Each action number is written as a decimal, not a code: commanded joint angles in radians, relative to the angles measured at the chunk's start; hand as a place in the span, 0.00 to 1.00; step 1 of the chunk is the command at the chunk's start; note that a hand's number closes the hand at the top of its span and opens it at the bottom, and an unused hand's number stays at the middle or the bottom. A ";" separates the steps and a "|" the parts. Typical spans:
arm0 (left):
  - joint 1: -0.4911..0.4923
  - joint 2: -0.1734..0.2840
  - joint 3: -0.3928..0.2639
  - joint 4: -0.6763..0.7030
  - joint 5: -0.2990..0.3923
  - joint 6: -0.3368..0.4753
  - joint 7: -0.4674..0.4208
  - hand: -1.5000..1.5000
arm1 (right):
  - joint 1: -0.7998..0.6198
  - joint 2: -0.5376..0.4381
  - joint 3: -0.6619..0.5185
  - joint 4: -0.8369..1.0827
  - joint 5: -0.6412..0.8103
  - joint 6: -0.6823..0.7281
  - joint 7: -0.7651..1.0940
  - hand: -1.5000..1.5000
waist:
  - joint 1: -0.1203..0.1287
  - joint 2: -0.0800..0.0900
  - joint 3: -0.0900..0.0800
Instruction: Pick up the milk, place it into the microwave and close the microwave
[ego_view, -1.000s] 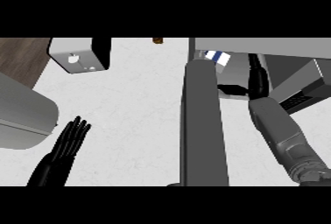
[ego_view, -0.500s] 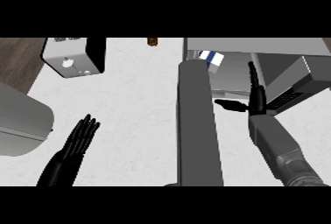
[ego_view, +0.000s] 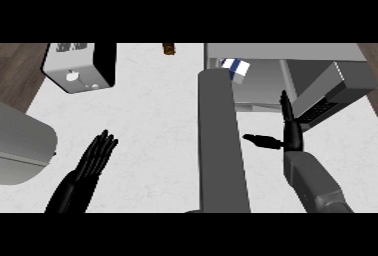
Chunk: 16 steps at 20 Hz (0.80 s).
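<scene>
Head view is showing us a pale, faintly speckled counter (ego_view: 155, 120) with a strip of dark wood floor running along its far left, and we are taking the microwave (ego_view: 295, 65) at the upper right as our landmark. We are seeing the milk (ego_view: 236, 67), a small white carton with a blue patch, sitting inside the microwave at its left front corner. The microwave door (ego_view: 220, 145) is standing open, stretching from the microwave's left side down toward us as a long grey slab. Our right hand (ego_view: 289, 131) is hovering just in front of the microwave, right of the door, fingers straight and thumb spread wide, holding nothing. Our left hand (ego_view: 96, 156) is resting well left of the door, fingers straight and together. Far left of the microwave, a toaster (ego_view: 80, 67) is standing, and a grey rounded appliance (ego_view: 22, 145) is sitting below it.
</scene>
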<state>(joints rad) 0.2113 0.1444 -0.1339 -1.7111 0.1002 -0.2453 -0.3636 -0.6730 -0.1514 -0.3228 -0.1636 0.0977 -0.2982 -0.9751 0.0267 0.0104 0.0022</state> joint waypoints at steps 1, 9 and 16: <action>-0.015 -0.036 -0.022 0.023 -0.046 0.039 -0.003 0.00 | 0.085 -0.013 -0.007 -0.005 -0.020 0.128 -0.079 0.00 | -0.010 -0.003 0.000; -0.020 -0.044 -0.047 0.033 0.013 -0.026 0.038 0.00 | 0.223 0.077 -0.003 -0.108 -0.079 0.317 -0.149 0.00 | -0.038 -0.015 -0.003; -0.060 0.000 -0.086 0.078 -0.071 -0.055 0.076 1.00 | 0.384 0.063 0.042 -0.311 -0.112 0.460 -0.125 0.00 | -0.048 -0.018 -0.004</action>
<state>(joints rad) 0.1682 0.1345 -0.2046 -1.6628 0.0630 -0.2932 -0.3050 -0.3766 -0.1014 -0.3040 -0.3783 0.0043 0.0576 -1.0507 -0.0160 -0.0055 -0.0010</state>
